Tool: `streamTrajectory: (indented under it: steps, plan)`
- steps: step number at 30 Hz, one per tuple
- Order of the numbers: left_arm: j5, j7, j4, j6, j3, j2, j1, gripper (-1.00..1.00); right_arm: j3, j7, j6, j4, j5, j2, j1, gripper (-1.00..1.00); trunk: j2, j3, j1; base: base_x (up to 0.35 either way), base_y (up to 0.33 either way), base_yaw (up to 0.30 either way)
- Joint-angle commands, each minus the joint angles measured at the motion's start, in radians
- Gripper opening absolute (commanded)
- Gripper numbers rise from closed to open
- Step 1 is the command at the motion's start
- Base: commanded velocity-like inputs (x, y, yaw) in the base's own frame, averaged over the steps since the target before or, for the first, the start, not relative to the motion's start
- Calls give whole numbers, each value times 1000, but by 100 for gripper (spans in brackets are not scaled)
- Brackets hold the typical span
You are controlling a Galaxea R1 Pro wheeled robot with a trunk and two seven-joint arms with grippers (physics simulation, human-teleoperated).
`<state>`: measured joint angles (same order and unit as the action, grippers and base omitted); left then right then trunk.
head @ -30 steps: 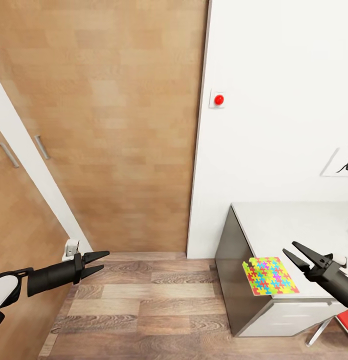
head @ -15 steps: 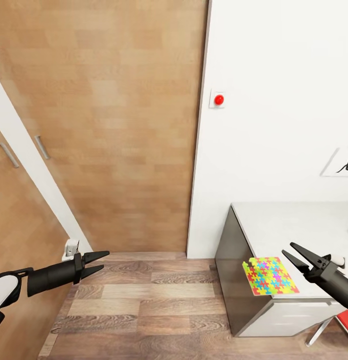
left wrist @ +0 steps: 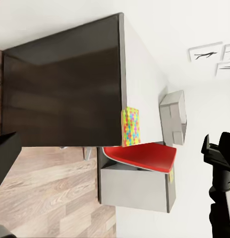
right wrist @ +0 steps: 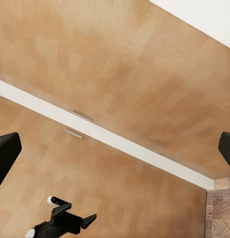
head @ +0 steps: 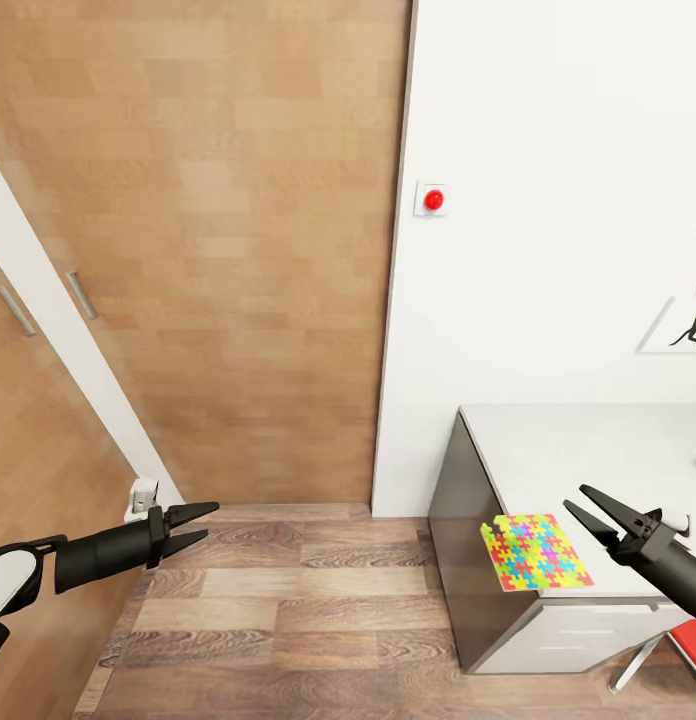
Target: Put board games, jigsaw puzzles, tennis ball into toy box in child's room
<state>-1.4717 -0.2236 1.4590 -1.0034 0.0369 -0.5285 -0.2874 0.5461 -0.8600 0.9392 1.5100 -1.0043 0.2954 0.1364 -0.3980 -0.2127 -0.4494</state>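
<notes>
One jigsaw puzzle (head: 534, 552), a flat multicoloured square, lies on the near left corner of the table (head: 588, 450). My right gripper (head: 578, 497) hovers open just right of it, a little above the top, holding nothing. My left gripper (head: 210, 520) hangs open and empty over the wood floor, far left of the table. In the left wrist view the jigsaw puzzle (left wrist: 130, 126) shows edge-on on the table (left wrist: 144, 84), with the light grey toy box (left wrist: 173, 116) further along the top. The board games, tennis ball and bed are out of view.
A wood-panelled sliding door (head: 218, 250) fills the wall ahead, with a red wall button (head: 434, 199) on the white wall beside it. A red chair (head: 693, 640) stands at the table's front, by the white drawer fronts (left wrist: 135, 191). Open plank floor (head: 288, 620) lies between my arms.
My right gripper has dipped slightly toward the table top. The whole picture has shifted a little, so the head camera moved. The left arm and the puzzle have stayed put.
</notes>
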Motion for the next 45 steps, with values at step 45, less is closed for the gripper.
streamTrajectory:
  steps: [45]
  plan:
    - [8,-10,0,-1,3,-1,-1,100,1,-8,-5,2,0,-4,1,100,-2,58,-1,20,-138,0]
